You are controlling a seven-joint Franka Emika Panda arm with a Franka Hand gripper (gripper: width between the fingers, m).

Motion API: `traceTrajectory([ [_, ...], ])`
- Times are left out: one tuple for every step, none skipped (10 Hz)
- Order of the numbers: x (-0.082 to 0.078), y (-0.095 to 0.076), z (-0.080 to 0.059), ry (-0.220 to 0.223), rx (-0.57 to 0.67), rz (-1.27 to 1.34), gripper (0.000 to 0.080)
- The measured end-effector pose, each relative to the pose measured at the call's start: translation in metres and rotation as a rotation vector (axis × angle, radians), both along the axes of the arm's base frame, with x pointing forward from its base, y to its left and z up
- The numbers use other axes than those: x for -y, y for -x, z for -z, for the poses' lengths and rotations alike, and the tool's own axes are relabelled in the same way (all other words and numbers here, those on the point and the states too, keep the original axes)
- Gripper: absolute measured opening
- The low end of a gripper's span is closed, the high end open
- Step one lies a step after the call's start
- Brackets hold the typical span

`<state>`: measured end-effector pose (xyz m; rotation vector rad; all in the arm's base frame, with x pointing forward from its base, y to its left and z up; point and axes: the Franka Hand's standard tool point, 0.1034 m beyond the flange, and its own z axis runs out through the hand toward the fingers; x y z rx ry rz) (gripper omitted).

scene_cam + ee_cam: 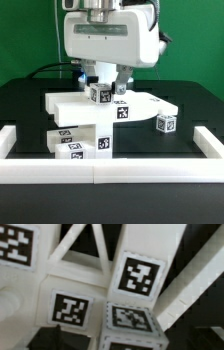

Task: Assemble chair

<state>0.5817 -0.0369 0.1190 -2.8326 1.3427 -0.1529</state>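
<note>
The chair's white tagged parts stand stacked mid-table: a flat slab [75, 104] rests on chunky lower pieces [85, 141]. On the slab's near side stands a small tagged block [100, 95]. My gripper [106, 86] hangs straight over that block with a finger on each side. In the wrist view the tagged block [128, 318] lies between my dark fingertips [45, 339], with small gaps on both sides. The gripper [122, 343] looks open and holds nothing. A tagged bar [138, 274] runs beside it.
One loose tagged cube [165, 123] sits on the black table to the exterior view's right of the stack. A plain white border rail [110, 171] runs along the front, with side rails at both ends. The robot's white body [108, 38] hangs above the parts.
</note>
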Motion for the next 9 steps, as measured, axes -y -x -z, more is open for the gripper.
traceTrajectory([
  [-0.0013,-0.0017,-0.0001,0.016,0.008,-0.128,0.064],
  [-0.003,-0.0017,0.0,0.022,0.006,-0.197,0.064],
  [-0.0022,-0.0016,0.0002,0.03,0.003,-0.27,0.0648],
  [-0.0019,-0.0015,0.0003,0.035,0.0,-0.326,0.0648],
  [-0.0016,-0.0015,0.0003,0.044,-0.004,-0.411,0.0649],
  [-0.0011,-0.0017,0.0002,0.052,-0.006,-0.492,0.0649],
  [0.0001,-0.0024,-0.0003,0.064,-0.007,-0.591,0.0649],
  [0.0011,-0.0025,-0.0004,0.075,-0.01,-0.694,0.0649],
  [0.0013,-0.0025,-0.0005,0.083,-0.014,-0.777,0.0649],
])
